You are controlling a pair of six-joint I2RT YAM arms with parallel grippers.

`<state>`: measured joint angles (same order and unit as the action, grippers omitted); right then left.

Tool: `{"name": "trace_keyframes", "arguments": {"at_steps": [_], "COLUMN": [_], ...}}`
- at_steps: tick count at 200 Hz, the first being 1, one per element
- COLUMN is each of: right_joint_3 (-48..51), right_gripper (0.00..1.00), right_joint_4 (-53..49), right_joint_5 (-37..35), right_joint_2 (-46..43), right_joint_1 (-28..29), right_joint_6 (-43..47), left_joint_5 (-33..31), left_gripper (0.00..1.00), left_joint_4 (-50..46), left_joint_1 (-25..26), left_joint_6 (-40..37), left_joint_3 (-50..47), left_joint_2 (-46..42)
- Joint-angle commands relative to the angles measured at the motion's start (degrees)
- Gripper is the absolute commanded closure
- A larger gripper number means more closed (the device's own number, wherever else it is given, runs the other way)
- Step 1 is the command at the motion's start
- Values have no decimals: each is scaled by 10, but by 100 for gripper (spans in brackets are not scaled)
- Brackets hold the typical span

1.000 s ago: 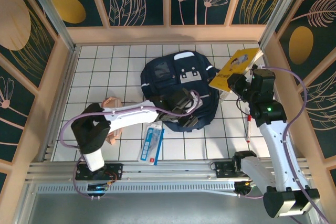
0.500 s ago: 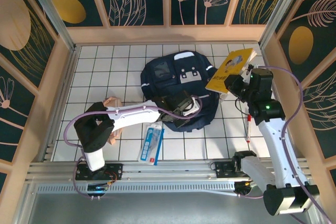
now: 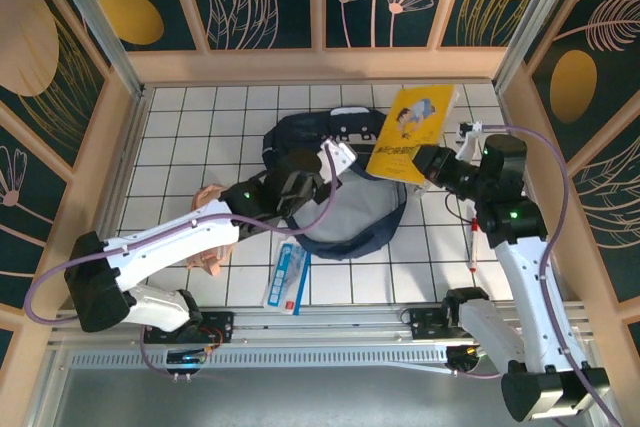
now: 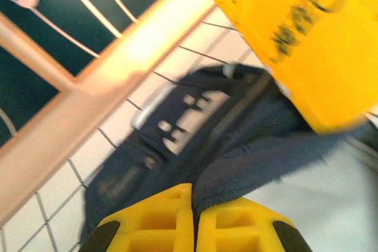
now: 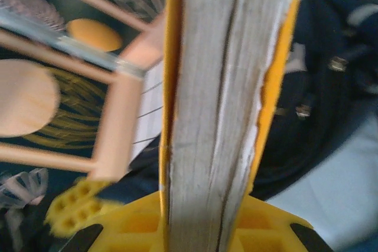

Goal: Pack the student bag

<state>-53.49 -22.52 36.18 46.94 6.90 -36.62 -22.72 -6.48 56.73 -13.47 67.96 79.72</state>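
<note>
Fabric at the mouth of the student bag (image 3: 292, 139) is sitting pinched between the fully closed jaws of the left gripper (image 3: 332, 159), and pale lining is showing. Just right of the bag, the right gripper (image 3: 428, 163) is clamping a yellow book (image 3: 410, 127), which is tilting over the bag's right edge. Left of the bag, a pink pouch (image 3: 209, 195) is lying partly under the left arm. A blue-and-white packet (image 3: 290, 275) is lying on the bag's near side, and a red pen (image 3: 472, 243) further right.

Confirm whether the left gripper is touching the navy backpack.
Touching. In the left wrist view, the left gripper pinches an edge of the navy backpack between its shut yellow jaws.
</note>
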Motion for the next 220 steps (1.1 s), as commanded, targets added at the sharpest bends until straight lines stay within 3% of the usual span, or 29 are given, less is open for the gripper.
{"name": "trace_keyframes", "arguments": {"at_steps": [1,18,67,89,128,196,220], "right_joint_3": [6,16,82,99,123,95,141], "right_gripper": [100,100,100,100,100,100,100], "right_joint_4": [94,97,210,202,113,-103,-62], "right_joint_5": [163,185,287,321,294,249,234], "right_joint_2": [-11,-19,-47,-46,-45,-64,-81], "right_joint_1": [13,12,40,71,132,106,102], "right_joint_6": [-39,-47,-122,-125,-87,-13,-75], "left_joint_5": [-63,-88,-67,-54,-34,-41,-3], "left_gripper": [100,100,100,100,100,100,100], "left_joint_4": [71,94,76,74,65,57,52], "left_joint_1": [-18,-26,-39,-51,-63,-79,-79], "left_joint_6": [-1,0,18,37,59,72,85], "left_joint_3": [69,88,178,198,226,252,269], "left_joint_2": [13,24,77,90,110,149,153]}}
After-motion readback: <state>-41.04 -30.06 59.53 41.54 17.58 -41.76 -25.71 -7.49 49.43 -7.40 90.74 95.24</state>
